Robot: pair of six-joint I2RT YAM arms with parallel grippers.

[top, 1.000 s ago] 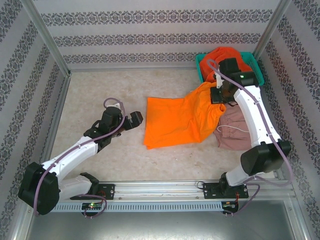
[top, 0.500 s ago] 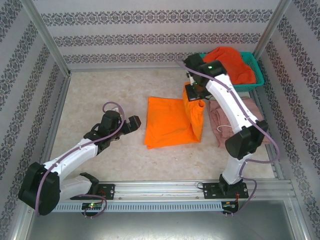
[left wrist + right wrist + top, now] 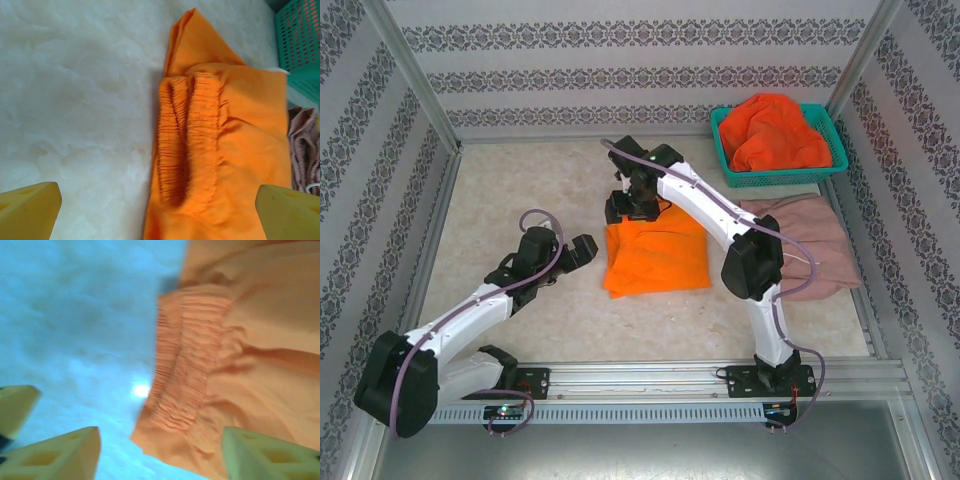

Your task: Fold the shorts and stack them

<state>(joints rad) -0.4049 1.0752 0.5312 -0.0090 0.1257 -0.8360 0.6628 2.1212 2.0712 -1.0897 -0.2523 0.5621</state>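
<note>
Orange shorts (image 3: 655, 258): folded, flat on beige table (image 3: 520, 180), gathered waistband at left edge. Right gripper (image 3: 620, 210): over orange shorts' far-left corner, fingers parted, nothing pinched. Left gripper (image 3: 588, 246): just left of orange shorts, spread wide, empty. Pink shorts (image 3: 810, 250): right of orange shorts, apart. Red-orange shorts (image 3: 775, 130): far-right of orange shorts, heaped in teal basket (image 3: 725, 160).

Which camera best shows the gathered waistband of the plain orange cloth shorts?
Left wrist: the gathered waistband of the orange cloth shorts sits centred and sharp. Right wrist shows it too, but blurred and washed out. Top external shows the folded shorts, gathers too small to read.
</note>
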